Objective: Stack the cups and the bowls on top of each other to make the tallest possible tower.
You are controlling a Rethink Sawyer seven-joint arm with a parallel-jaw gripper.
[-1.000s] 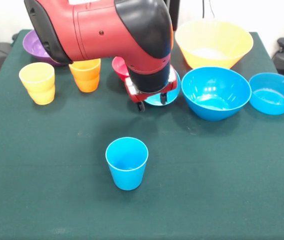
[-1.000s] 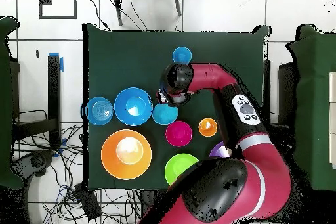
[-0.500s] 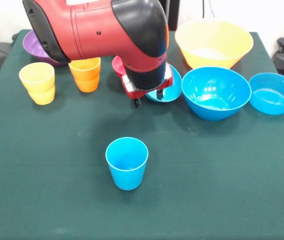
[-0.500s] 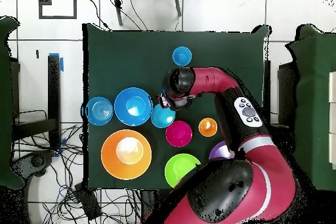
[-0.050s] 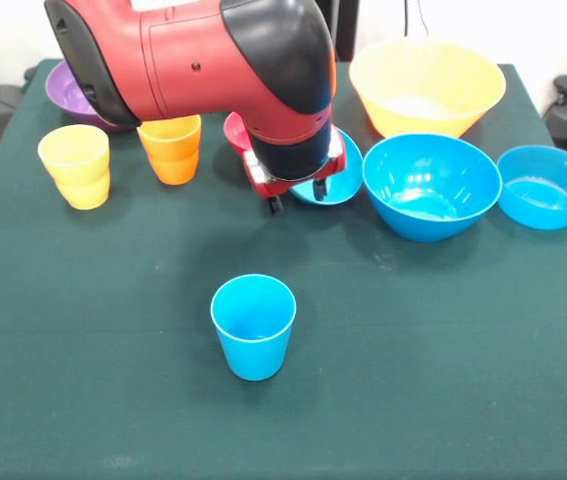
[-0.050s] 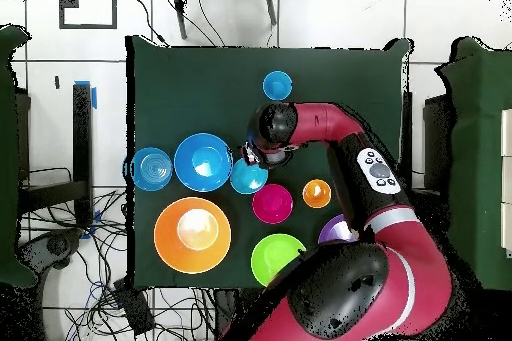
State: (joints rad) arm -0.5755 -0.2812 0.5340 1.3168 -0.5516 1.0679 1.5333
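A: From the front, where's the pincer (image 5: 293, 197)?
B: Low at the small blue bowl (image 5: 331, 184), the arm (image 5: 193, 60) blocking most of it. The bowl sits tilted against the tips. Whether they are clamped on its rim, I can't tell.
A: What surrounds it?
B: A red bowl (image 5: 235, 130) just behind, the mid blue bowl (image 5: 430, 185) just beside, then another blue bowl (image 5: 547, 185) toward the counter (image 5: 443, 350) edge. The yellow-orange bowl (image 5: 426, 85) stands behind those. The orange cup (image 5: 171, 150) and yellow cup (image 5: 75, 166) stand on the other side, the purple bowl (image 5: 68, 92) half hidden by the arm.
A: And the blue cup (image 5: 253, 326)?
B: Alone and upright on the open cloth, well apart from everything, nothing stacked on it.
A: From overhead?
B: The wrist covers the pincer (image 6: 255, 155) over the small blue bowl (image 6: 248, 177). The blue cup (image 6: 277, 85) stands beyond it. The green bowl (image 6: 275, 255) shows here beside the red one (image 6: 272, 203), partly under the arm (image 6: 340, 287). Cables (image 6: 110, 297) lie on the floor.
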